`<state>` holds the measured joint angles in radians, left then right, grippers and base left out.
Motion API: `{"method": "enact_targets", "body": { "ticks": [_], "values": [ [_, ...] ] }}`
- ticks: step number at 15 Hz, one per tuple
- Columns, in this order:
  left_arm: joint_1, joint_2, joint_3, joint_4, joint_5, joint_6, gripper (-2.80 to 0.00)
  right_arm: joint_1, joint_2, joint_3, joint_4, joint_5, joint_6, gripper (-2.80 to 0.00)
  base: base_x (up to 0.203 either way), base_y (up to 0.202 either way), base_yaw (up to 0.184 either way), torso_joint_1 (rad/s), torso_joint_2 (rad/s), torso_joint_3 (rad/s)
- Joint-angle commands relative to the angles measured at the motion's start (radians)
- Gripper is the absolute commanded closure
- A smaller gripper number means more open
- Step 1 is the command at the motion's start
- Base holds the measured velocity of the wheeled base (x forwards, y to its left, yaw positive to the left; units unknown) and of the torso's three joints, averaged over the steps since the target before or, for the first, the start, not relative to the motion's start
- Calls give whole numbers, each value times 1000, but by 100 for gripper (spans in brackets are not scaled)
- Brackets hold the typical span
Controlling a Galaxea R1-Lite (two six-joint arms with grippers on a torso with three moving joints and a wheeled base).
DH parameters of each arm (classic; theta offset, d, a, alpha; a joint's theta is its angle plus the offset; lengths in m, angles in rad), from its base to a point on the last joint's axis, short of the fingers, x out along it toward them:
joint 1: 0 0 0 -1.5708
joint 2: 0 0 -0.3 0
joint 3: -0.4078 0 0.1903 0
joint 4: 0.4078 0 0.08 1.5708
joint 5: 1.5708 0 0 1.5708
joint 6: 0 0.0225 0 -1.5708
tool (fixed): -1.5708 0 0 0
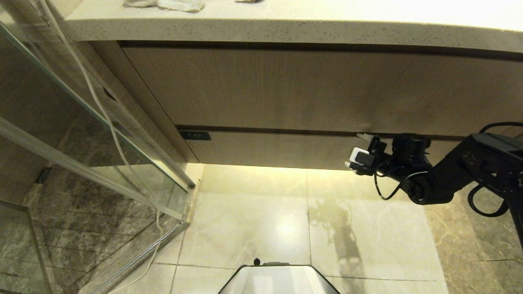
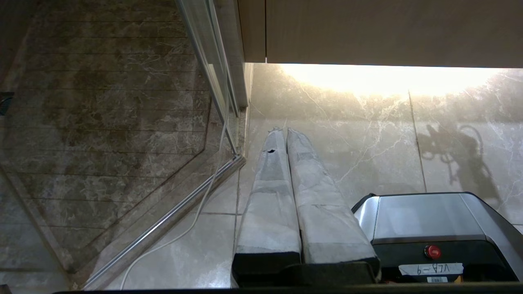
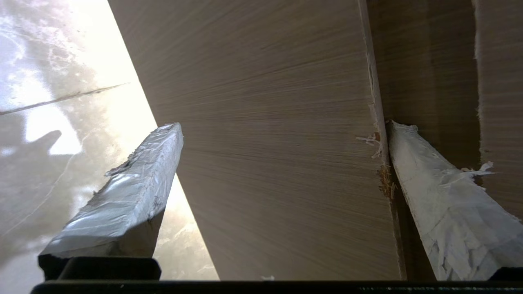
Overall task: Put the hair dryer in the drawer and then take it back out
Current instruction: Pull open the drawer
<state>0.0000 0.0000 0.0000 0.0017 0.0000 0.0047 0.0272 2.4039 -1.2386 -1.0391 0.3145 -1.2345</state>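
Closest to the head camera, the robot's own grey base (image 1: 278, 279) is poking in at the bottom edge, sitting on the glossy marble floor (image 1: 253, 220). One black arm is reaching in from the right, and the right gripper (image 3: 282, 139) is spread wide, its two taped fingers (image 3: 126, 196) straddling the short light-wood front of the drawer (image 1: 278, 149): one is hanging below the front's lower edge, the other is tucking into the dark gap along its top edge. It's gripping nothing yet. The drawer is sitting shut, with one small dark label (image 1: 195, 135) at its left end, under one taller wood panel (image 1: 261, 87) and a speckled countertop (image 1: 286, 24). Can't spot the hair dryer anywhere. The left gripper (image 2: 286, 134) is hanging over the floor beside the glass shower door (image 2: 212, 73), two wrapped fingers pressed together, empty. One thin white cable (image 1: 110, 122) is trailing down the glass.
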Motion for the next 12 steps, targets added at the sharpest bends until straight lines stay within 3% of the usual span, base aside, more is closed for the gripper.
{"method": "enact_targets", "body": {
  "ticks": [1,7,12],
  "values": [
    [0,0,1,0,0,0,0,-3,40,-29,-5,2,-6,-280,0,0,0,0,0,0],
    [0,0,2,0,0,0,0,-18,55,-32,11,3,6,-280,0,0,0,0,0,0],
    [0,0,2,0,0,0,0,-16,4,-24,169,-12,39,-280,0,0,0,0,0,0]
  ]
}}
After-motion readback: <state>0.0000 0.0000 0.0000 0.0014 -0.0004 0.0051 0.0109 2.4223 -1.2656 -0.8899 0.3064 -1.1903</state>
